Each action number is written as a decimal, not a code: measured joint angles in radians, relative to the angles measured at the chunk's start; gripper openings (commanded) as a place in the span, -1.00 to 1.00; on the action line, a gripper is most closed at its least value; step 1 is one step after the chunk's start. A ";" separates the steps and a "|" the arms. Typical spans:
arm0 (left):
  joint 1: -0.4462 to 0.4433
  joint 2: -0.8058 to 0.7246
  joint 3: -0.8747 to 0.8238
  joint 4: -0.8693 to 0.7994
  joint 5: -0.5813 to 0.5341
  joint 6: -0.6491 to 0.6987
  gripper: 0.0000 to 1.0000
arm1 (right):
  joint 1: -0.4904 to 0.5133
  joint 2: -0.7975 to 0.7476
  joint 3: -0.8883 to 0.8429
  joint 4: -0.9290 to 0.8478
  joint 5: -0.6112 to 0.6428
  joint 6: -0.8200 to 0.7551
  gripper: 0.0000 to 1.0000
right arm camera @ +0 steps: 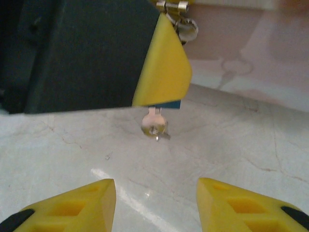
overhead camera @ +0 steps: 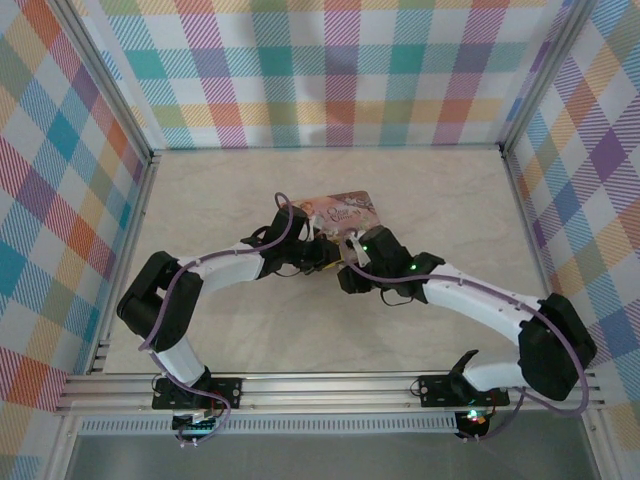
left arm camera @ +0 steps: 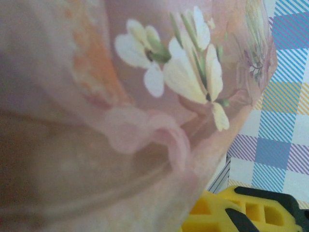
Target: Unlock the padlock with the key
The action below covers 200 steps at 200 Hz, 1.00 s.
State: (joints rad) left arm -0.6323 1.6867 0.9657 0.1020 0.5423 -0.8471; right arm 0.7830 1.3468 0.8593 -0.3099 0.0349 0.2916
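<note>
The right gripper (right arm camera: 157, 203) is hovering with jaws wide over the bench (right arm camera: 231, 154), and reaching in is risking knocking the key (right arm camera: 154, 126) dangling under the left gripper (overhead camera: 305, 252), whose jaws I cannot tell about, while what looks like the padlock (right arm camera: 169, 5) is sitting beyond against the tin (right arm camera: 251, 43), with that gripper crowding the way

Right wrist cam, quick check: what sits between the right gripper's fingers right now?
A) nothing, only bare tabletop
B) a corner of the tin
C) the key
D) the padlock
A: the right gripper is open with only the table between its fingers. The key pokes out farther ahead, under the left arm's yellow finger.
</note>
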 measured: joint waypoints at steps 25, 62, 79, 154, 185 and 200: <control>0.000 0.000 0.000 0.000 0.001 0.000 -0.96 | 0.016 0.034 0.031 0.009 0.032 -0.021 -0.05; 0.001 0.000 0.000 0.000 0.009 0.000 -0.96 | 0.032 0.088 0.080 0.009 0.071 -0.043 -0.04; 0.001 0.000 0.000 0.000 0.014 0.000 -0.96 | 0.039 0.101 0.089 0.008 0.086 -0.047 -0.05; 0.006 0.000 0.000 0.000 0.020 0.000 -0.96 | 0.057 0.154 0.112 -0.002 0.130 -0.069 -0.12; 0.006 0.000 0.000 0.000 0.026 0.000 -0.96 | 0.060 0.166 0.121 -0.003 0.143 -0.072 -0.17; 0.008 -0.002 0.000 0.001 0.026 0.000 -0.96 | 0.063 0.171 0.129 -0.010 0.150 -0.073 -0.29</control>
State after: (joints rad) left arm -0.6247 1.6852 0.9661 0.1028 0.5678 -0.8474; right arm 0.8459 1.5173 0.9878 -0.3195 0.1844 0.2184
